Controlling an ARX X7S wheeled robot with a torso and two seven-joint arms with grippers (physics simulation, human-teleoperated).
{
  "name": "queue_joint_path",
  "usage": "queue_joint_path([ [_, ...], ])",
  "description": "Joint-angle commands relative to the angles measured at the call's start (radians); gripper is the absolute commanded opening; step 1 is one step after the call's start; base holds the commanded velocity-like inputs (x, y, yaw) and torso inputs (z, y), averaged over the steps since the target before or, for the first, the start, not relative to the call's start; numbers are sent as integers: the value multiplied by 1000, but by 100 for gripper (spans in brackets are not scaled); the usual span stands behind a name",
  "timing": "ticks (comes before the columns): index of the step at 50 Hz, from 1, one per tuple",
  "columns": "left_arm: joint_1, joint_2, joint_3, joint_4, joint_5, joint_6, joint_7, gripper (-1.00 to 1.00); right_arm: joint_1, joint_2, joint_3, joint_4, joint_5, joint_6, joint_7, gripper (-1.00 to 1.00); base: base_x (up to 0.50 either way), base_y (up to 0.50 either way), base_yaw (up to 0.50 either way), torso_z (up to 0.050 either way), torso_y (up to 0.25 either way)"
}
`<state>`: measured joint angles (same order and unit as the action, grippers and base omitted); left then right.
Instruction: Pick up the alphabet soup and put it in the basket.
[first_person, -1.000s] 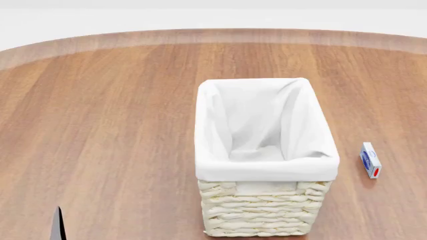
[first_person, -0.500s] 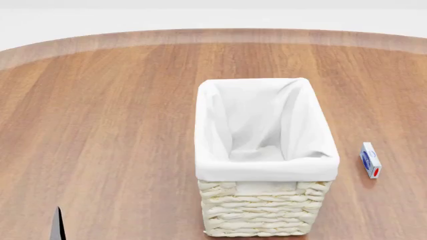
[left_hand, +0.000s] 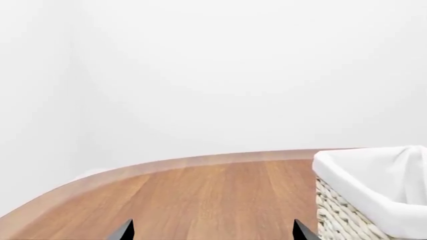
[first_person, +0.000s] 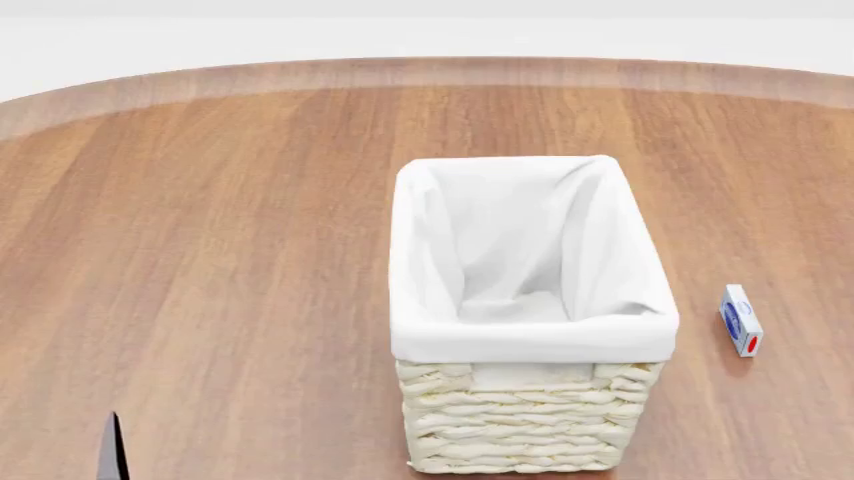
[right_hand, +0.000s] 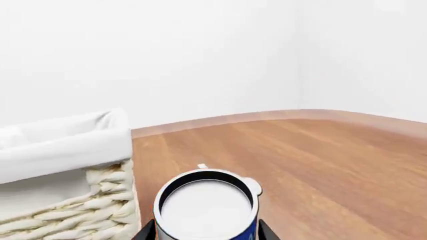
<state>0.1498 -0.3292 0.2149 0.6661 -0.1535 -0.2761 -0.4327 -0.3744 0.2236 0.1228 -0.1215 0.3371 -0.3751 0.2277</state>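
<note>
The alphabet soup (right_hand: 207, 207), a can with a white top and blue label, sits between my right gripper's (right_hand: 207, 232) dark fingertips, which press on both its sides, next to the basket's wicker wall. The basket (first_person: 527, 420) is cream-white wicker with a white cloth lining and stands mid-table; it also shows in the right wrist view (right_hand: 67, 210) and the left wrist view (left_hand: 347, 215). My left gripper (left_hand: 212, 231) is open and empty over bare wood, left of the basket. Only a dark sliver of it (first_person: 115, 448) shows in the head view. The can and right gripper are outside the head view.
A small white and blue box with a red spot (first_person: 741, 320) lies on the wooden table (first_person: 240, 250) to the right of the basket. The table's rounded far edge (first_person: 427, 70) meets a white background.
The left gripper's sliver in the head view has shifted very slightly to the left. The basket and the small box have not moved.
</note>
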Motion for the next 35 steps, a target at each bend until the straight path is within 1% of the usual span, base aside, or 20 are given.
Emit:
queue_joint_path([
  [1,2,-4,-3,-2,-6,4,-4,100,-1,72,16,-319,-10,190,84,-100,0,0,0,0,0],
  [12,2,-8,-3,1,-9,3,-9,100,80,148,40,-489,38,362,150,-100,0,0,0,0,1],
  [19,0,-10,-4,-2,-13,6,-10,100,176,197,40,-566,64,462,185,-100,0,0,0,0,0],
  [23,0,-11,-3,-4,-12,7,-11,100,233,211,18,-571,64,495,188,-100,0,0,0,0,0],
  [35,0,-15,-4,-5,-16,9,-16,100,480,223,-81,-548,78,594,188,-100,0,0,0,0,1],
])
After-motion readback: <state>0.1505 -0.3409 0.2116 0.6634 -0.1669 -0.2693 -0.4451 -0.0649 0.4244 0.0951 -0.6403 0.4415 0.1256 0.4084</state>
